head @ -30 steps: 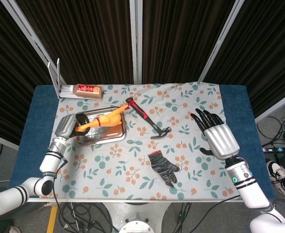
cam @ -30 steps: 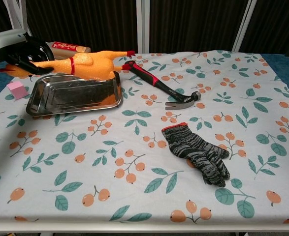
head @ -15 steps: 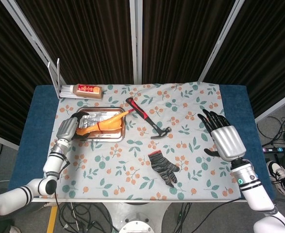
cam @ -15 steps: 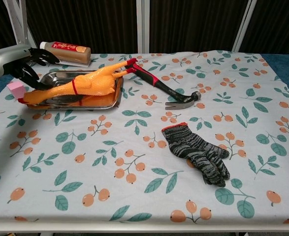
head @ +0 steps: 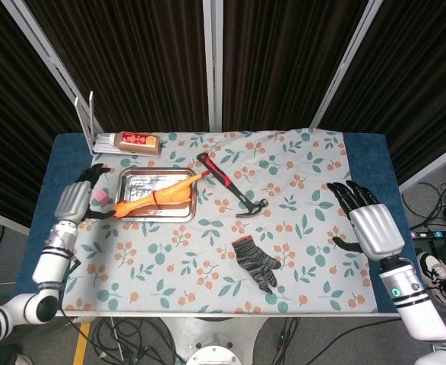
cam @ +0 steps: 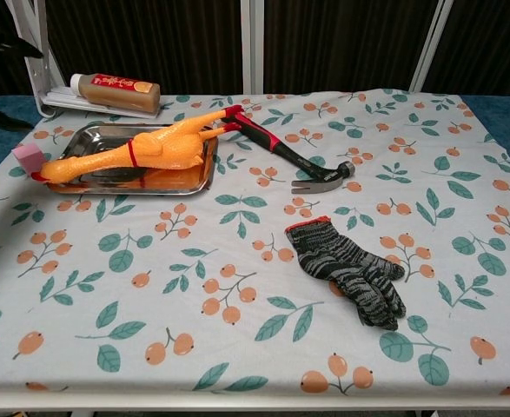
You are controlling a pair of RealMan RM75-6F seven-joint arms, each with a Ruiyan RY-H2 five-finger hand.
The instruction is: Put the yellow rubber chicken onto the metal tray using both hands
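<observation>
Chicken: the yellow rubber chicken (head: 156,198) lies in the metal tray (head: 135,179), stretched corner to corner.
Long axis: it runs on a slant, from the near-left corner of the tray up toward the far-right one.
Which way it points: the thin end with a red tip (cam: 228,110) reaches past the tray's right rim; the other end (cam: 50,174) sticks out over the left rim.
Red band: a red band (cam: 133,153) wraps the chicken's middle.
Left hand: the left hand (head: 74,201) sits just left of the tray with its fingers spread and nothing in its grasp, off the chicken, near its left end.
Right hand: the right hand (head: 373,228) hovers over the right edge of the table, fingers apart and empty, well away from the chicken.
Pink block: a small pink block (cam: 26,156) lies between the left hand and the tray, right beside the chicken's left end.
Hammer: a hammer (cam: 285,152) with a red and black handle lies just right of the tray, its handle end close to the chicken's red tip.
Glove: a dark knit glove (cam: 347,269) lies flat in the middle of the flowered cloth (cam: 237,261).
Bottle: a bottle with a red label (cam: 115,91) lies on its side behind the tray, on a white rack (head: 90,125).
</observation>
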